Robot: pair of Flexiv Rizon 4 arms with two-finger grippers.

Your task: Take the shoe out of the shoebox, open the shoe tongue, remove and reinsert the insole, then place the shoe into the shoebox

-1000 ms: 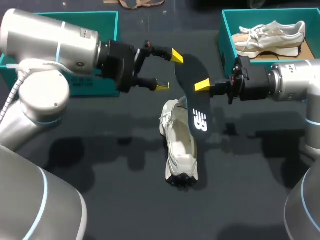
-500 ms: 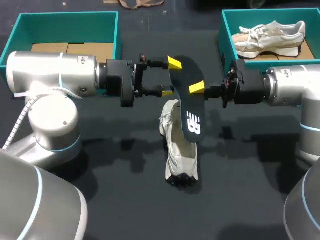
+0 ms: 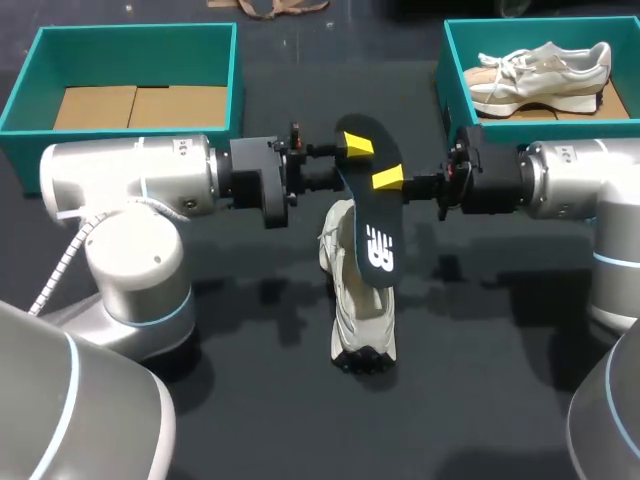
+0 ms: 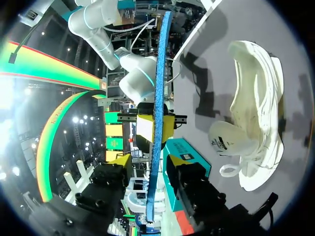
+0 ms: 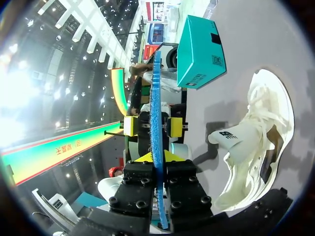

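A black insole (image 3: 372,230) hangs in the air over the middle of the table, edge-on in both wrist views. My right gripper (image 3: 390,180) is shut on one side of it, near its upper half. My left gripper (image 3: 343,165) comes in from the opposite side at the insole's upper end. Its yellow fingertips (image 5: 130,125) stand on either side of the insole (image 5: 156,98) with a small gap to each face, so it is open. The white shoe (image 3: 362,300) lies on the dark table below the insole, its opening facing up.
A teal shoebox (image 3: 450,60) at the back right holds another pale shoe (image 3: 540,70). A second teal box (image 3: 235,80) at the back left shows only its cardboard floor. Something brown (image 3: 270,8) lies at the far edge.
My left arm swung right and brought its gripper to the insole's upper end, its fingers narrowing around it. My right gripper shifted the insole slightly left and down.
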